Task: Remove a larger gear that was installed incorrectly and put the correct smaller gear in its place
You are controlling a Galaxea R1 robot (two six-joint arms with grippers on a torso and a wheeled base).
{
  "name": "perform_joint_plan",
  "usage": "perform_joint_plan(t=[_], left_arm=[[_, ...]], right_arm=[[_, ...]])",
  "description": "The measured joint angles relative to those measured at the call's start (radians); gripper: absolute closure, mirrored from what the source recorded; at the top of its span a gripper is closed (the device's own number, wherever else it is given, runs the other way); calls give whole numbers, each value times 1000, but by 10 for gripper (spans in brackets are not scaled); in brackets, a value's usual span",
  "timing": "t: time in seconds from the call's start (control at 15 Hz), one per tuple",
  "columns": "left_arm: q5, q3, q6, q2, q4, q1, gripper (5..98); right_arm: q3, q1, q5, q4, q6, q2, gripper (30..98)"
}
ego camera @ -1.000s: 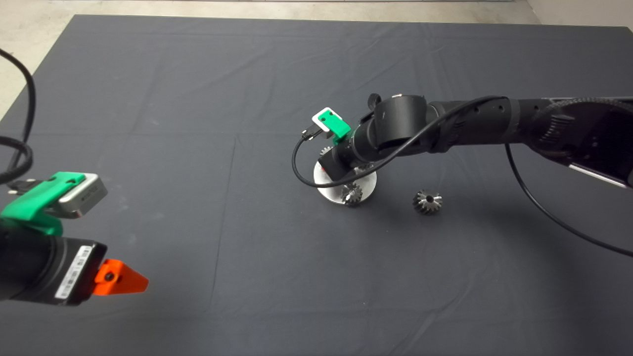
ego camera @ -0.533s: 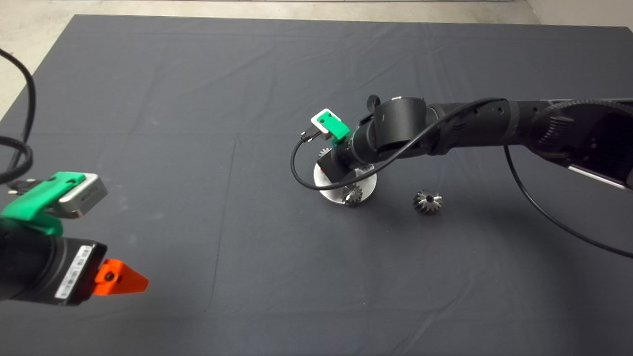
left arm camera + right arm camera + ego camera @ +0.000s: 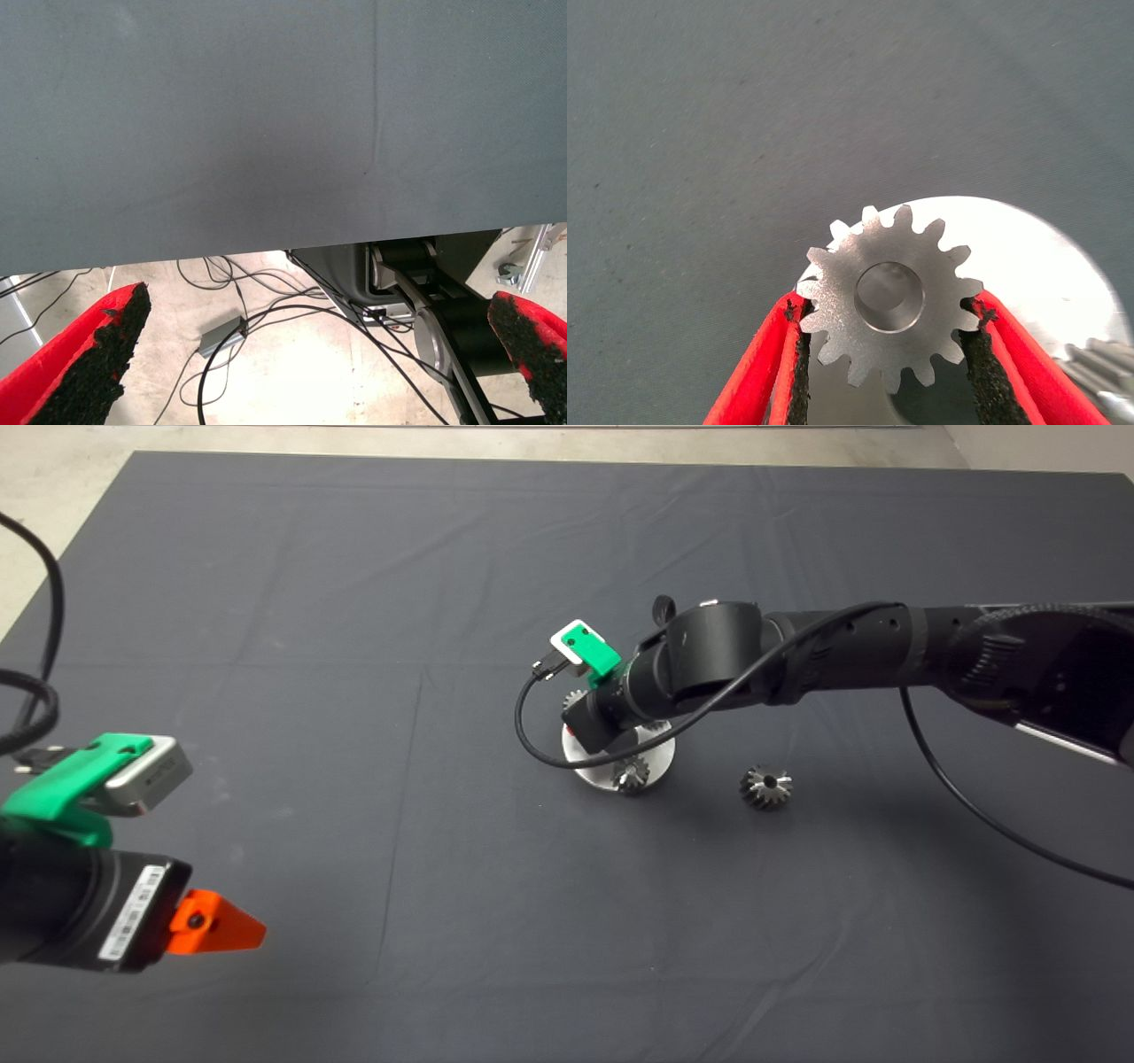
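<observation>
My right gripper [image 3: 580, 716] [image 3: 886, 310] is over the round silvery base plate [image 3: 592, 769] [image 3: 1045, 274] at mid-mat. It is shut on the smaller gear [image 3: 890, 297], one red finger on each side of its teeth. In the head view only the edge of the smaller gear [image 3: 575, 696] shows behind the gripper. The larger gear [image 3: 766, 786] lies loose on the mat to the right of the plate. My left gripper [image 3: 217, 926] [image 3: 310, 354] is parked at the lower left, open and empty.
A star-faced gear [image 3: 631, 773] [image 3: 1103, 363] stands on the plate's near edge. A black cable [image 3: 549, 744] loops off the right wrist beside the plate. The left wrist view shows the mat edge [image 3: 266, 243] and floor cables beyond it.
My right gripper and wrist have shifted slightly to the left over the plate, still on the gear. The left arm and the loose gear have not moved.
</observation>
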Motion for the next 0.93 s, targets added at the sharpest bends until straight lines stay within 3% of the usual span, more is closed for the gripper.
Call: perform_joint_plan(t=[0.93], left_arm=[[0, 0, 0, 0, 0, 0, 55]], right_arm=[[-7, -7, -3, -50, 0, -4, 896]])
